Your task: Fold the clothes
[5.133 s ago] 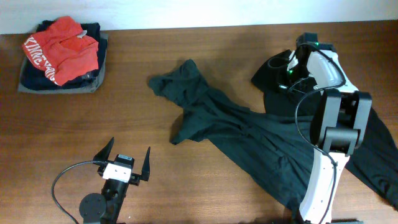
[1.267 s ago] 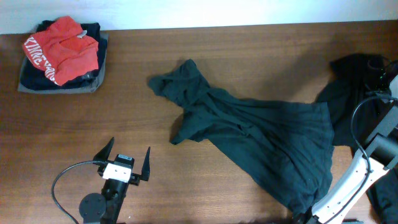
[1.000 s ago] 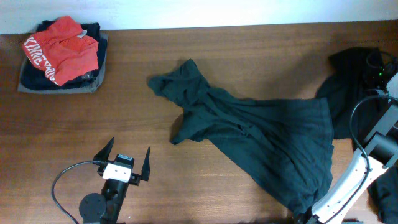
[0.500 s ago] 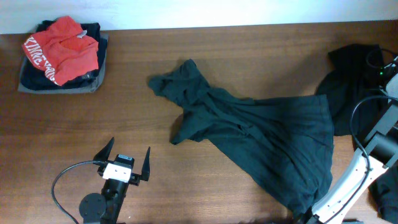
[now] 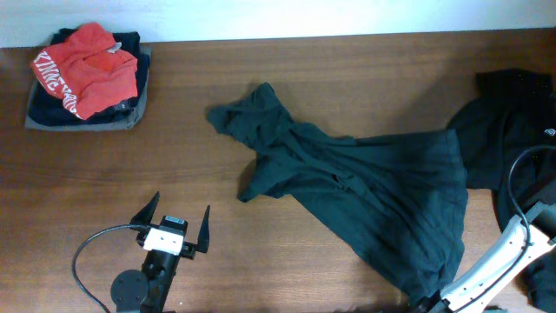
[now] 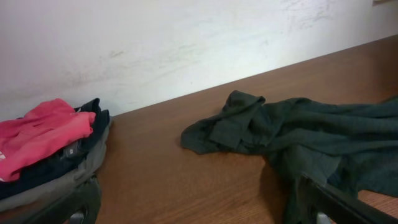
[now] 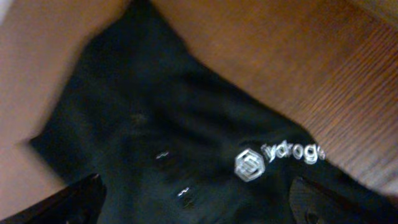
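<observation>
Brown wooden table (image 5: 347, 78), strewn with clothes (image 5: 373, 196), meets a scuffed white wall (image 6: 186, 43).

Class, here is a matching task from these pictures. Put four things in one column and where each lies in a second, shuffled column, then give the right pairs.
Things
1. crumpled dark teal-grey T-shirt
2. black T-shirt with white printed logo
3. red garment with white lettering
4. left tool

Places
A. at the right edge of the wooden table
B. near the front edge on the left side, open and empty
C. spread across the middle
D. on top of a folded pile in the far left corner

Pairs: 1-C, 2-A, 3-D, 4-B
</observation>
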